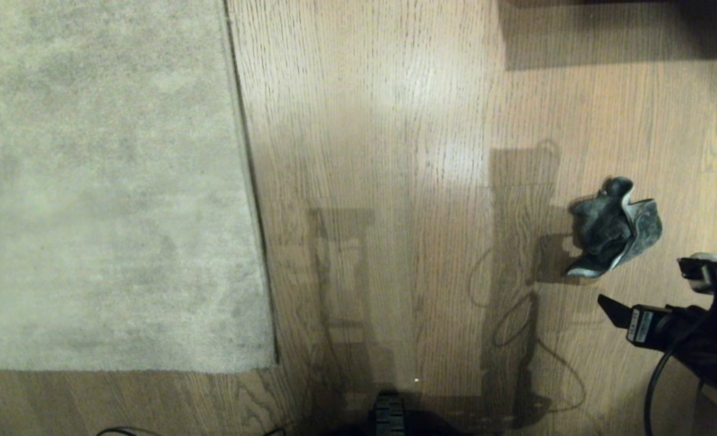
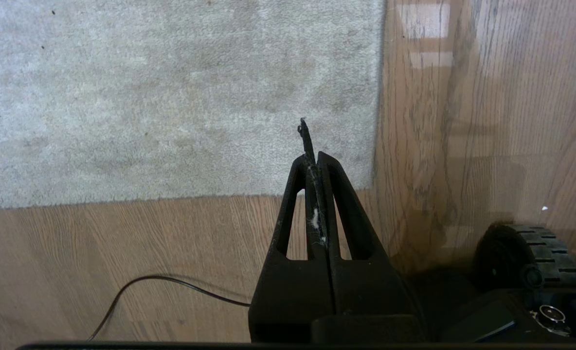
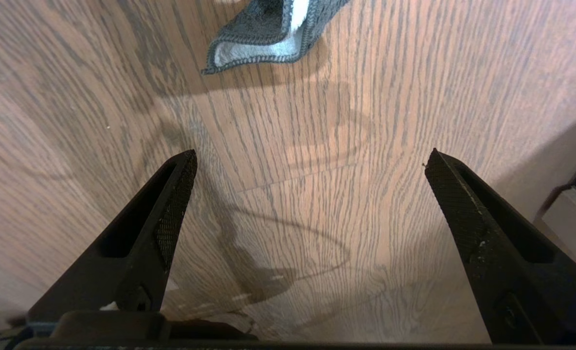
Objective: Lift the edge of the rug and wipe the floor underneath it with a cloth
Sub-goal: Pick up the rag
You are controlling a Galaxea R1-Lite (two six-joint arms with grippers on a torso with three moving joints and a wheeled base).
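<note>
The rug [image 1: 104,181] lies flat at the left; its rug edge [image 1: 252,194] runs away from me and ends in a near corner [image 1: 272,363]. The cloth [image 1: 616,227], dark grey with a paler side, lies crumpled on the wood floor [image 1: 395,151] at the right. My right gripper [image 1: 649,284] hovers just on the near side of it, open and empty. In the right wrist view the gripper [image 3: 310,158] has bare floor between its fingers, and the cloth [image 3: 268,34] lies beyond the tips. My left gripper [image 2: 312,155] is parked and shut, pointing at the rug corner [image 2: 371,187].
A thin black cable [image 2: 171,284] lies on the floor near the rug's front border. The robot base and a wheel [image 2: 536,253] sit close by, and the wheel also shows in the head view [image 1: 389,415]. A pale ledge [image 3: 567,218] stands to the right of the right gripper.
</note>
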